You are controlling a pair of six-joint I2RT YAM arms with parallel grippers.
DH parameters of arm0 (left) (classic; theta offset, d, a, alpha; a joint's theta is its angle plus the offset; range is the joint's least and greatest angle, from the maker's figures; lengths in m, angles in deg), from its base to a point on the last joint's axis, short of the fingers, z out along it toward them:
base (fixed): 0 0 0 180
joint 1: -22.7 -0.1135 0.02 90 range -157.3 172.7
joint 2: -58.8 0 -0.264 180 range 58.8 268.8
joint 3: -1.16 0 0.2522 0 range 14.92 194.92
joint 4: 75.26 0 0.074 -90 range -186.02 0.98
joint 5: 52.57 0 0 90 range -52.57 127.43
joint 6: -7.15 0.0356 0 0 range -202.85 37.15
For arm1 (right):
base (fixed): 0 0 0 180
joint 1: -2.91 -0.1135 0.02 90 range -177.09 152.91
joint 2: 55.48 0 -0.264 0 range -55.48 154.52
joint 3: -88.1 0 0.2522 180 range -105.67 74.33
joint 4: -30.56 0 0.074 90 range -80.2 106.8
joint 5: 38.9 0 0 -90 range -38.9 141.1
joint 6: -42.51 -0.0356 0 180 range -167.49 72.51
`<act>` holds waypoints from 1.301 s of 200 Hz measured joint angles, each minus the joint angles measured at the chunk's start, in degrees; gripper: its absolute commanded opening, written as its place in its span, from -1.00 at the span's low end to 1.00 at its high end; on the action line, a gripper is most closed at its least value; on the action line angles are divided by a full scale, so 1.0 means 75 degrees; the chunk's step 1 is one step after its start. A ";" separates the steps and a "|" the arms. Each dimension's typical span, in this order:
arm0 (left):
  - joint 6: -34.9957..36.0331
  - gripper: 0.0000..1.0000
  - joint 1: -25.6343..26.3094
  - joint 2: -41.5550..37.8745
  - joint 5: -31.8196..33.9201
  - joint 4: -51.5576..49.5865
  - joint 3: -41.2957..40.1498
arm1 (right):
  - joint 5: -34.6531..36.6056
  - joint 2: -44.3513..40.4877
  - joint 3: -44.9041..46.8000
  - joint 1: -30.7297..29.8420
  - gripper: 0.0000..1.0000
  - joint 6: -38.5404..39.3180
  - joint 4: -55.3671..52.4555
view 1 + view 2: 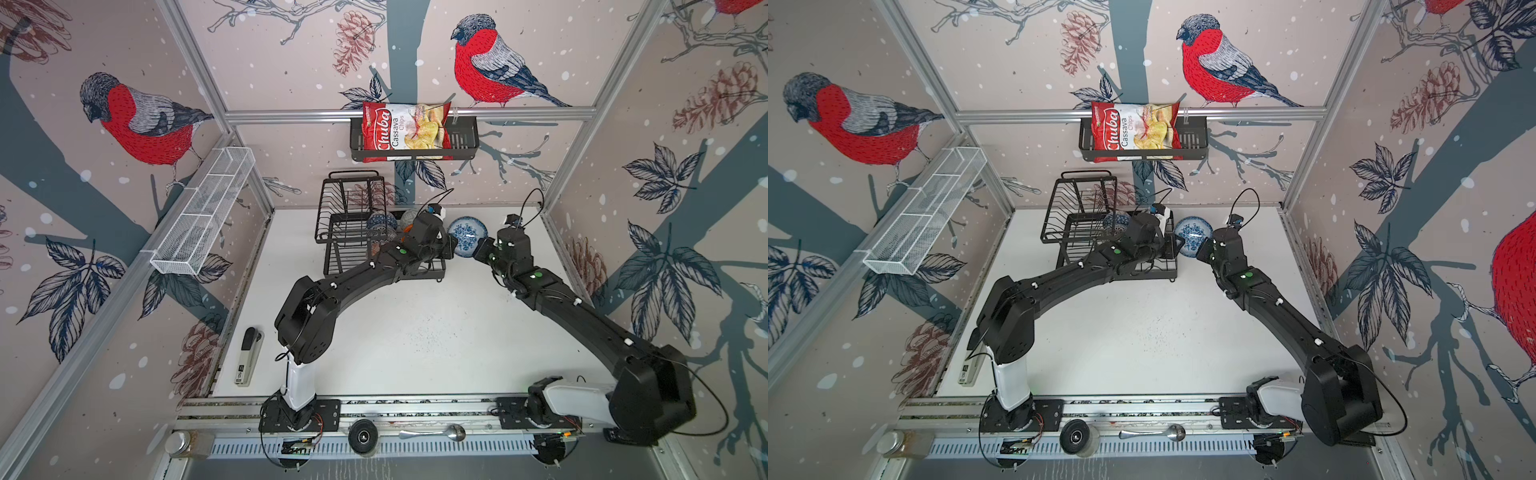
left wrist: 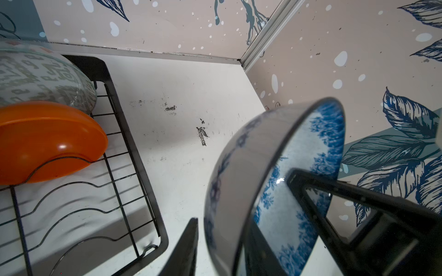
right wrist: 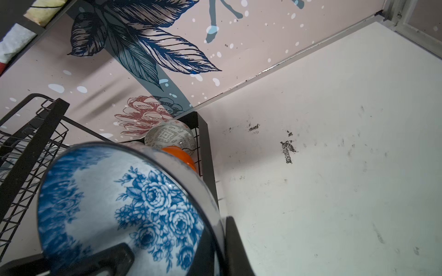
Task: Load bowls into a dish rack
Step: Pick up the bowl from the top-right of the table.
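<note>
A white bowl with blue flowers (image 1: 467, 235) (image 1: 1192, 237) (image 3: 143, 203) hangs on edge above the table, just right of the dish rack (image 1: 345, 249) (image 2: 134, 143). My right gripper (image 1: 478, 249) (image 3: 220, 239) is shut on its rim. My left gripper (image 1: 451, 245) (image 2: 222, 239) straddles the opposite wall of the bowl (image 2: 239, 179), and a thin gap still shows at the outer finger. In the rack's lower tier stand an orange bowl (image 2: 47, 143), a grey-green patterned bowl (image 2: 35, 76) and a blue patterned bowl (image 1: 380, 222).
A black shelf basket with a chips bag (image 1: 405, 131) hangs on the back wall above the rack. A white mesh basket (image 1: 203, 212) runs along the left wall. A stapler (image 1: 248, 357) lies near the table's left front, and a spoon (image 1: 432, 433) on the front rail.
</note>
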 measured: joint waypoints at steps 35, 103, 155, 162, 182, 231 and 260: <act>-0.0108 -0.75 -0.0061 -0.0143 0.0195 0.0280 -0.0210 | 0.0064 -0.0009 0.0015 -0.0201 -1.00 0.0117 0.0131; -0.0050 -1.00 -0.0073 -0.0364 0.0901 0.0455 -0.0545 | 0.0029 0.0003 0.0017 -0.0487 -1.00 0.0256 0.0309; -0.0052 -1.00 -0.0073 -0.0612 0.1067 0.0702 -0.0903 | -0.0073 0.0003 0.0117 -0.0545 -1.00 0.0312 0.0551; -0.0052 -1.00 -0.0073 -0.0644 0.1090 0.0752 -0.0956 | -0.0093 0.0003 0.0125 -0.0548 -1.00 0.0315 0.0571; -0.0052 -1.00 -0.0073 -0.0714 0.1142 0.0836 -0.1055 | -0.0149 0.0012 0.0131 -0.0557 -1.00 0.0344 0.0653; -0.0073 -1.00 -0.0076 -0.1005 0.1384 0.0953 -0.1428 | -0.0391 0.0096 0.0137 -0.0624 -0.86 0.0367 0.0766; -0.0187 -1.00 -0.0076 -0.1154 0.1556 0.1043 -0.1603 | -0.0548 0.0117 0.0134 -0.0641 -0.66 0.0303 0.0938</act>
